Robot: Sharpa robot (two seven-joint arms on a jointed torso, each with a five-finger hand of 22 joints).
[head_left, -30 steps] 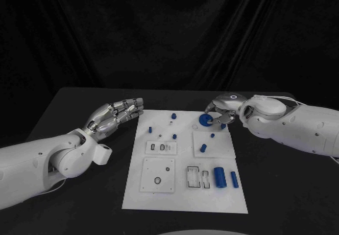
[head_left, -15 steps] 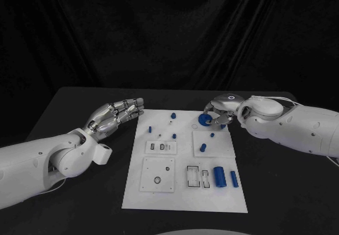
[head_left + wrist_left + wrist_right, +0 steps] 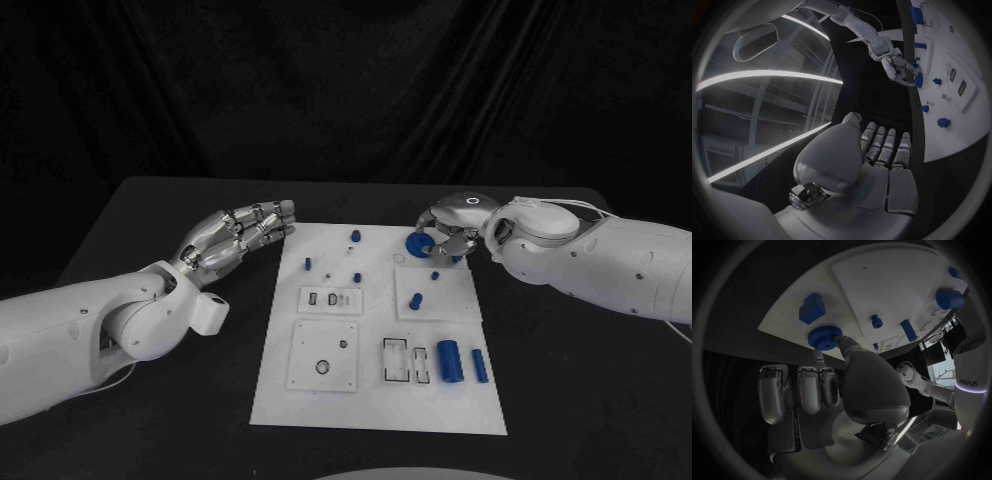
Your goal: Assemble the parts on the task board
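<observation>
The silver left hand hovers at the nine o'clock side of the white rectangular task board, fingers extended close together, holding nothing, just off the board's far left edge with bare black table beside it. At two o'clock, the silver right hand pinches a small blue ridged gear-like disc between fingertips over the board's far right corner. Two blue cylinders lie near the board's near right edge.

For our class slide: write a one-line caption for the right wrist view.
Right hand pinches a blue gear at the edge of the white task board.
</observation>
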